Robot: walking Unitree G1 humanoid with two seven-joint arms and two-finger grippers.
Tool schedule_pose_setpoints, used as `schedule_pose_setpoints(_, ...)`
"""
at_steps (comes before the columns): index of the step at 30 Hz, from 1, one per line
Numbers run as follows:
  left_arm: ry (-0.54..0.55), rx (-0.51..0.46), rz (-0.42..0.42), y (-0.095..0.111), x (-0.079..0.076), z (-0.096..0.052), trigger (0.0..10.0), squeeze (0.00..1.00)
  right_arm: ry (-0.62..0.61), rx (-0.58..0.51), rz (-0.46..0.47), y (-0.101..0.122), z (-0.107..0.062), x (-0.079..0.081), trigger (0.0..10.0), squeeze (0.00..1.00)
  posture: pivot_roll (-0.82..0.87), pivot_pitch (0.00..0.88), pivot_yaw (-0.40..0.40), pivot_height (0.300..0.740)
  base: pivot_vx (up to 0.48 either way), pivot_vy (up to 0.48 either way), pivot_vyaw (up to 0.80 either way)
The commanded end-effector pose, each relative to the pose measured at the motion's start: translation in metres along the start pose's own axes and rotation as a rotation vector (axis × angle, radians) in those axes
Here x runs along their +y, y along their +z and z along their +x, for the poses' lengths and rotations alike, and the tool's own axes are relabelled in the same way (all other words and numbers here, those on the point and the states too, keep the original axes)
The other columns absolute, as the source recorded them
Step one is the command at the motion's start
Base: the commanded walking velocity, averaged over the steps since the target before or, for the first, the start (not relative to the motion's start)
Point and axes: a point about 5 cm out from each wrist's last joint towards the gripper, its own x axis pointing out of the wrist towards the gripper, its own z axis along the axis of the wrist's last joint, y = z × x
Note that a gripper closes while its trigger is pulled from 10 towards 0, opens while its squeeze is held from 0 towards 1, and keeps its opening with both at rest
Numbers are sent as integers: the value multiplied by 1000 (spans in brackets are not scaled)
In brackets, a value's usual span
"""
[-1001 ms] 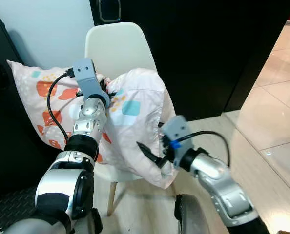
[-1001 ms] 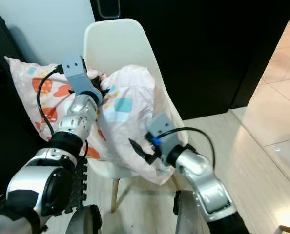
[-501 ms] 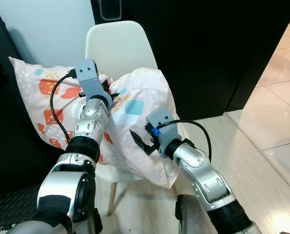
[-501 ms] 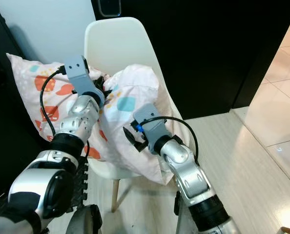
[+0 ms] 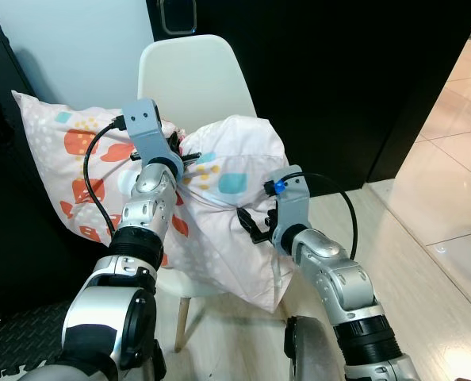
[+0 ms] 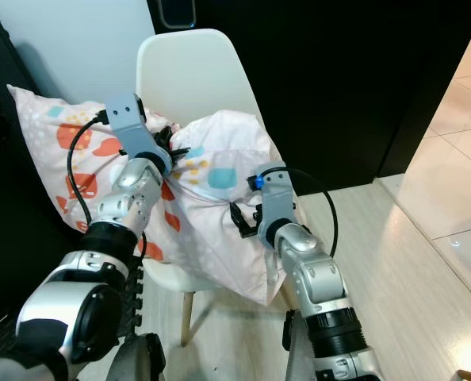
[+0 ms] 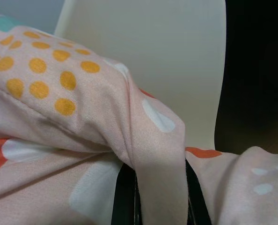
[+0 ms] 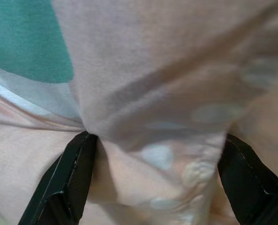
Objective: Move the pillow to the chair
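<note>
**op:** Pink cotton is most of what my wrist cams give me right now. The pillow [image 5: 220, 198] is draped over the seat of the white chair [image 5: 189, 75], left half flopping off toward the black sofa [image 5: 5, 238], right half bunched up against the backrest. Seat is almost totally covered; I just see a leg [image 5: 180, 321] poking out below.

**reply:** are both grippers actually on it?

**op:** Left gripper [image 5: 189, 159] is buried in the crease at the pillow's middle, so the head cams mostly hide its tips. The left wrist view sorts it out: a fold of fabric is pinched tight between the two black fingers [image 7: 125, 197], with the chair back behind. Right gripper [image 5: 255, 226] is pressed into the pillow's front face. In its wrist view the fingers [image 8: 69, 178] are spread wide with cloth bulging between them, so it's splayed and pushing, not clamped on anything.

**reply:** changed much since a second ago?

**op:** Yeah, the right arm swung in from the lower corner and turned in toward the middle of the pillow. Right bulge sits a bit lower and further right now. Left gripper hasn't really budged.
</note>
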Motion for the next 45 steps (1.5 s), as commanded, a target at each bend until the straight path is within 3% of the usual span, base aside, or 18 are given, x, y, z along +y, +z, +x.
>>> schedule_pose_setpoints(1, -23, 45, 19, -12, -2, -4, 10000, 0, 18, 29, 41, -4, 2, 2, 10000, 0, -82, 103, 40, 495, 0, 0, 0)
schedule_pose_setpoints(2, -40, 27, 74, -11, -5, -6, 10000, 0, 102, 43, 107, -5, 4, 15, 10000, 0, -78, 103, 40, 495, 0, 0, 0)
schedule_pose_setpoints(4, -49, 8, 109, -11, -6, -8, 10000, 0, 148, 58, 148, -5, 6, 24, 10000, 0, -76, 104, 38, 495, 0, 0, 0)
schedule_pose_setpoints(9, -50, 0, 116, -9, -5, -10, 10000, 0, 164, 41, 198, -1, 8, 29, 10000, 0, -73, 104, 37, 495, 0, 0, 0)
schedule_pose_setpoints(10, -51, -4, 125, -9, -5, -10, 10000, 0, 162, 24, 213, 1, 9, 28, 3843, 0, -71, 104, 36, 495, 0, 0, 0)
schedule_pose_setpoints(11, -51, -4, 125, -9, -5, -10, 10000, 0, 162, 24, 213, 1, 9, 28, 3843, 0, -71, 104, 36, 495, 0, 0, 0)
schedule_pose_setpoints(12, -53, -7, 130, -8, -4, -10, 10000, 0, 162, 10, 230, 4, 10, 28, 0, 0, -70, 103, 36, 495, 0, 0, 0)
schedule_pose_setpoints(24, -82, -15, 162, -7, -3, -16, 10000, 0, 134, -73, 283, 17, 9, 20, 0, 0, -64, 103, 32, 495, 0, 0, 0)
schedule_pose_setpoints(25, -100, -18, 171, -7, -3, -17, 10000, 1000, 122, -78, 285, 17, 9, 18, 0, 0, -62, 98, 31, 495, 0, 0, 0)
schedule_pose_setpoints(33, -107, -21, 212, -5, 1, -20, 10000, 1000, 54, -111, 289, 22, 9, 6, 0, 0, -56, 91, 32, 495, 0, 0, 0)
schedule_pose_setpoints(37, -170, -29, 327, 11, 7, -20, 10000, 1000, -29, -142, 283, 29, 11, -10, 0, 0, -50, 89, 30, 495, 0, 0, 0)
schedule_pose_setpoints(39, -263, -67, 415, 27, 1, -24, 10000, 1000, -61, -150, 257, 33, 12, -16, 0, 0, -46, 87, 28, 495, 0, 0, 0)
schedule_pose_setpoints(41, -263, -67, 415, 27, 1, -24, 10000, 1000, -61, -150, 257, 33, 12, -16, 0, 0, -46, 87, 28, 495, 0, 0, 0)
schedule_pose_setpoints(42, -332, -109, 514, 38, -3, -28, 10000, 1000, -78, -153, 246, 35, 13, -20, 0, 0, -39, 86, 25, 495, 0, 0, 0)
schedule_pose_setpoints(43, -332, -109, 514, 38, -3, -28, 10000, 1000, -78, -153, 246, 35, 13, -20, 0, 0, -39, 86, 25, 495, 0, 0, 0)
schedule_pose_setpoints(44, -377, -127, 627, 45, -4, -33, 10000, 1000, -107, -155, 229, 38, 14, -26, 0, 0, -32, 87, 25, 495, 0, 0, 0)
schedule_pose_setpoints(45, -377, -127, 627, 45, -4, -33, 10000, 1000, -107, -155, 229, 38, 14, -26, 0, 0, -32, 87, 25, 495, 0, 0, 0)
